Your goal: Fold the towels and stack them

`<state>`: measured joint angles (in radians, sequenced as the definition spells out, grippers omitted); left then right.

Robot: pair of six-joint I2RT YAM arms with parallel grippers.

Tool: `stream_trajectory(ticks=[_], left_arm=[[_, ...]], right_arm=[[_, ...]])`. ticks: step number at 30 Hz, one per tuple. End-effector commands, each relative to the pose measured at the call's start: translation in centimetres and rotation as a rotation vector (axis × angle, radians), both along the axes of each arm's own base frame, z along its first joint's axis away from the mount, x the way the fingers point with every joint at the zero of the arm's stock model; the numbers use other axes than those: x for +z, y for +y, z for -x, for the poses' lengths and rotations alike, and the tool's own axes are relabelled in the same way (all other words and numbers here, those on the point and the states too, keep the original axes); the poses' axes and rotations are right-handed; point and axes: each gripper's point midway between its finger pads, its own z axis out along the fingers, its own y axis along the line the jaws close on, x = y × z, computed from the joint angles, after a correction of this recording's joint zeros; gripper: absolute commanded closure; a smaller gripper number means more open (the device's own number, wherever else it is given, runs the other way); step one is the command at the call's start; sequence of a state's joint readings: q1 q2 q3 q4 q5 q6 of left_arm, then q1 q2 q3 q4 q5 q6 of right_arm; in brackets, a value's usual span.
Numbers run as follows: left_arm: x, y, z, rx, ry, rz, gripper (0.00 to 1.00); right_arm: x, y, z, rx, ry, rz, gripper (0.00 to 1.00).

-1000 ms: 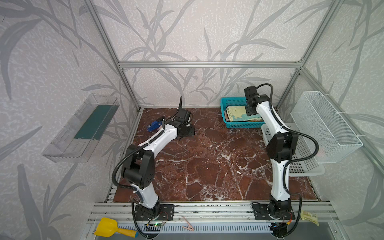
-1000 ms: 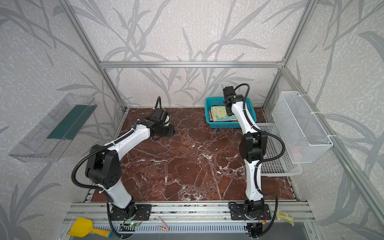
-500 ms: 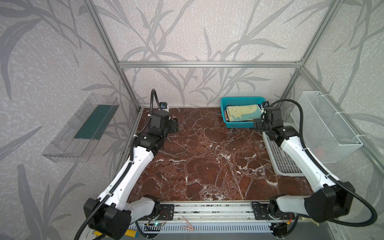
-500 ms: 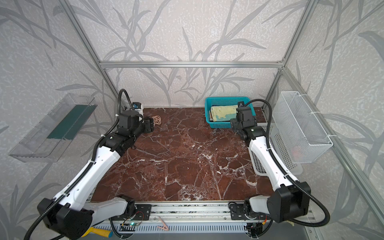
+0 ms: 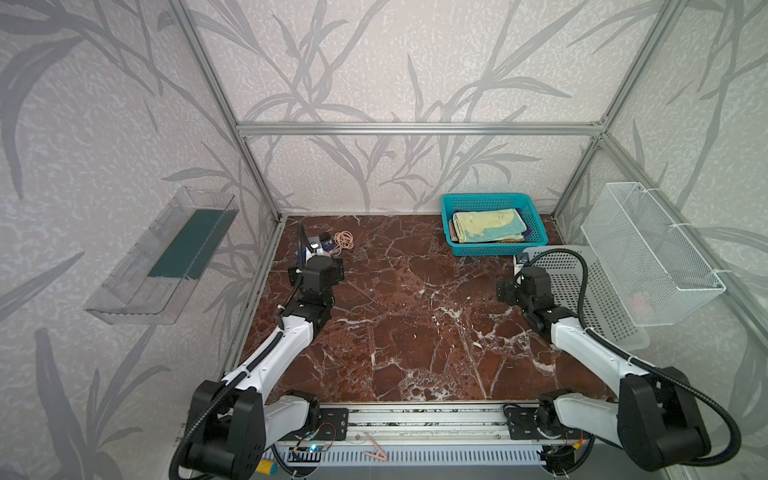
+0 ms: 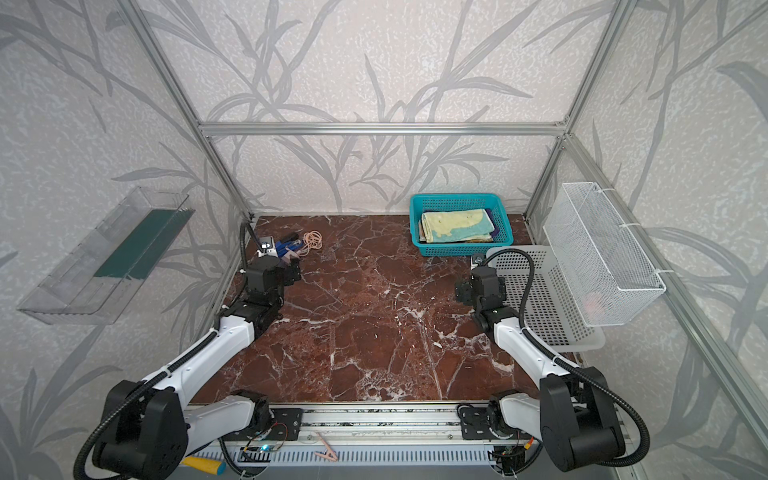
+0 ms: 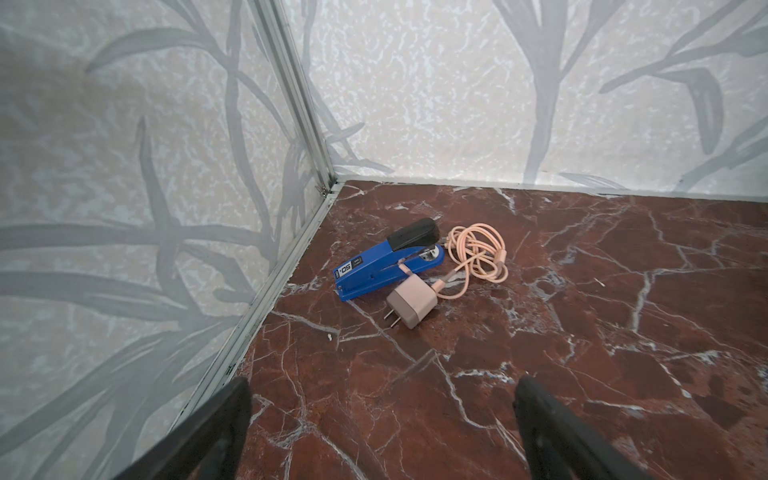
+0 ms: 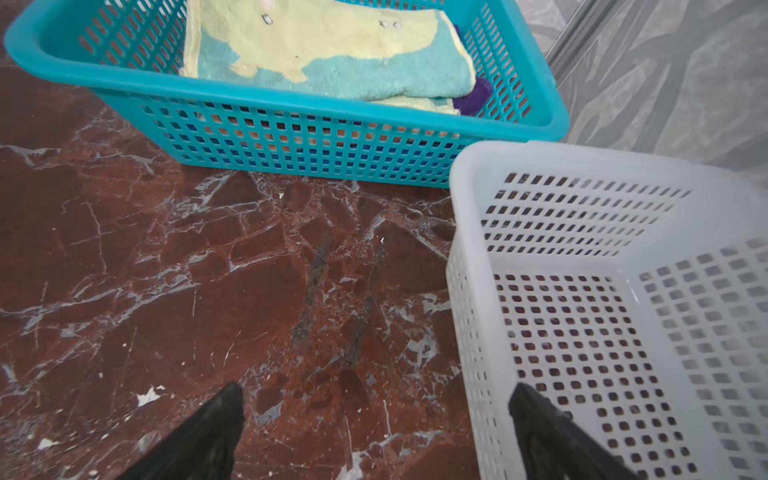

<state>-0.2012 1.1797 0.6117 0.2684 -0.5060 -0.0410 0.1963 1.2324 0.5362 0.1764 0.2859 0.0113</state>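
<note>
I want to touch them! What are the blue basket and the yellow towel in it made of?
The teal basket looks like smooth, glossy moulded plastic: its walls are a grid of holes. The yellow-and-teal towel looks like soft, matt terry cloth: fuzzy surface, plump folded edge.

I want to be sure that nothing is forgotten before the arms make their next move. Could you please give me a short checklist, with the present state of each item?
1. The left gripper is empty: jaws wide, nothing between them. Ok.
2. The right gripper is empty: jaws wide, nothing between them. Ok.
3. The top of the stack is tidy: the yellow-and-teal towel lies folded flat in the teal basket. Ok.
4. All four towels are stacked: only a corner of the purple towel shows beneath. Cannot tell.
5. No towel lies on the table or in the white basket. Ok.
6. The stapler and the charger lie in the far corner, apart from the left gripper. Ok.
</note>
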Motion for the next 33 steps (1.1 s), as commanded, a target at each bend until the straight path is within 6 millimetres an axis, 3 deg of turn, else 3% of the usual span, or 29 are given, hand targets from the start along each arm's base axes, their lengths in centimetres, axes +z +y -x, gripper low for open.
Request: stream_trajectory(ticks=[1,6,10,13,18,22,27,30,33], left_arm=[[0.1,2.1,0.4,0.109,-0.109,-0.068,0.01],[-2.5,3.9,1.4,0.146,-0.134,-0.084,0.01],[-4.4,5.4,1.9,0.191,-0.097,-0.076,0.01],[-5.2,5.6,1.8,0.188,-0.082,-0.080,0.01],[-6.5,5.4,1.0,0.153,-0.043,-0.084,0.01],[-6.9,5.0,0.4,0.115,-0.014,-0.070,0.01],[-7.4,2.8,-0.8,0.003,-0.014,0.027,0.01],[-7.5,3.5,-1.0,0.045,-0.058,0.039,0.01],[-9.0,3.7,-1.0,0.040,-0.102,0.047,0.01]], right_arm=[[1.4,0.0,-1.7,-0.005,-0.163,-0.021,0.01],[-0.3,-0.7,-1.8,-0.004,-0.193,0.000,0.01],[1.0,-0.2,-2.1,0.053,-0.327,0.000,0.01],[0.5,-0.4,-2.0,0.056,-0.367,-0.037,0.01],[-1.2,0.3,-2.2,0.097,-0.399,-0.043,0.01],[-1.3,0.4,-2.2,0.104,-0.390,-0.045,0.01],[-1.7,0.4,-2.9,0.099,-0.343,-0.044,0.01],[-1.8,-0.5,-3.3,0.042,-0.324,-0.039,0.01],[-1.8,-1.0,-3.3,0.006,-0.319,-0.035,0.01]])
